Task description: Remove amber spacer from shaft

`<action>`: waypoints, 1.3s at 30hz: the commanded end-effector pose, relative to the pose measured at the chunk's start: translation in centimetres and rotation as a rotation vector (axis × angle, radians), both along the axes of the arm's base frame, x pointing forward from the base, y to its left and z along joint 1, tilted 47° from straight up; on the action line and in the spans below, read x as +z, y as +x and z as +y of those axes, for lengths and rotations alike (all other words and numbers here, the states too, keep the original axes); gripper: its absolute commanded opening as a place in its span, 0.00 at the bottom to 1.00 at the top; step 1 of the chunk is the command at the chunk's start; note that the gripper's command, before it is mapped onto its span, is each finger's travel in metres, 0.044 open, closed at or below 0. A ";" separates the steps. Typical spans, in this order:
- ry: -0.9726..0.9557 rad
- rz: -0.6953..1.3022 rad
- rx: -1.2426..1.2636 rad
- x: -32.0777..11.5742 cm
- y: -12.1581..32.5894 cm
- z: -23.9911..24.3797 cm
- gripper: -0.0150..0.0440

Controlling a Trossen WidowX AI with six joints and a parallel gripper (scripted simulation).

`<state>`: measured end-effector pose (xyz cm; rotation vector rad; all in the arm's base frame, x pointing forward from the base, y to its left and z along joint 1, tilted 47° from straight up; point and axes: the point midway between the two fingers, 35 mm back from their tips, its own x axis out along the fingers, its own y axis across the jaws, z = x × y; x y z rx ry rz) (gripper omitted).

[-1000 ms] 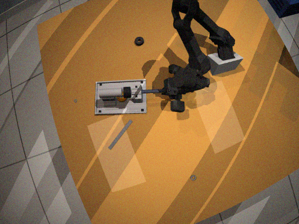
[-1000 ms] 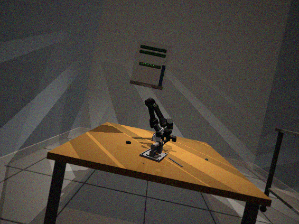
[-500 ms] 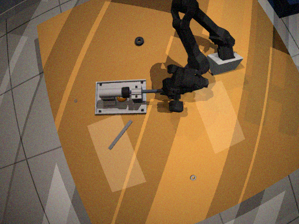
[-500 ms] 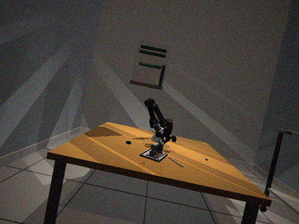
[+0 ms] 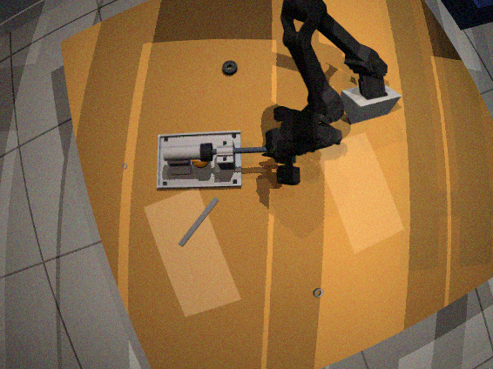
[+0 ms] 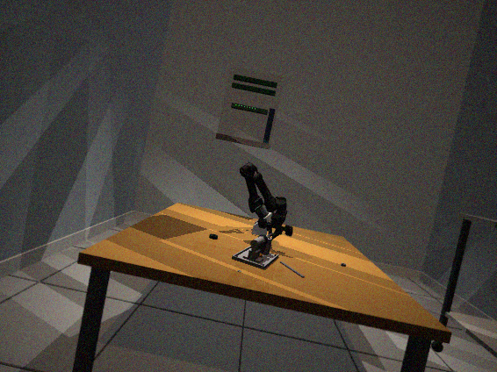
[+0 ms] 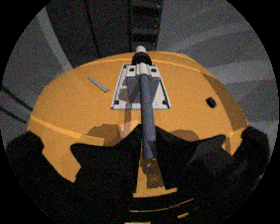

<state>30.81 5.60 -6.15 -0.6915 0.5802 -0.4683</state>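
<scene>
My gripper (image 5: pixel 272 150) (image 7: pixel 145 126) is shut on the free end of the blue-grey shaft (image 5: pixel 250 150) (image 7: pixel 147 109), to the right of the fixture in the top view. The shaft passes through the white support block (image 5: pixel 225 151). A short stretch of it shows between that block and the black spacer (image 5: pixel 205 151), which sits on the shaft against the white cylindrical housing (image 5: pixel 180 153) (image 6: pixel 258 241). The amber spacer (image 5: pixel 200 164) lies off the shaft, low on the white base plate (image 5: pixel 192 184) (image 7: pixel 160 103), partly hidden beneath the black spacer. The shaft's inner end is hidden.
A black ring (image 5: pixel 229 68) (image 6: pixel 213 236) (image 7: pixel 210 102) lies apart from the fixture. A grey bar (image 5: pixel 198 223) (image 6: pixel 291 269) (image 7: pixel 97 84) lies near the plate. A small metal ring (image 5: pixel 318 292) and a tiny washer (image 5: pixel 124 165) lie farther out.
</scene>
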 end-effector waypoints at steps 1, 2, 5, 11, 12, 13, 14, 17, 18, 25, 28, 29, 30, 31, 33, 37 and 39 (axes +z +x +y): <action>0.002 0.000 0.003 0.0 0.2 0.0 0.25; 0.002 0.000 0.003 0.1 0.3 0.0 0.25; 0.002 0.000 0.003 0.1 0.4 0.0 0.25; 0.002 0.000 0.003 0.1 0.6 0.0 0.25; 0.002 0.000 0.003 0.1 0.6 0.0 0.25; 0.002 0.000 0.003 0.1 0.6 0.0 0.25; 0.002 0.000 0.003 0.2 0.7 0.0 0.25; 0.002 0.000 0.003 0.2 0.8 0.0 0.25; 0.002 0.000 0.003 0.2 0.8 0.0 0.25; 0.002 0.000 0.003 0.2 1.0 0.0 0.25; 0.002 0.000 0.003 0.3 1.2 -0.1 0.25; 0.002 0.000 0.003 0.3 1.2 -0.1 0.25; 0.002 0.000 0.003 0.3 1.2 -0.1 0.25; 0.002 0.000 0.003 0.3 1.3 -0.1 0.25; 0.002 0.000 0.003 0.3 1.3 -0.1 0.25; 0.002 0.000 0.003 0.3 1.5 -0.1 0.25; 0.002 0.000 0.003 0.3 1.5 -0.1 0.25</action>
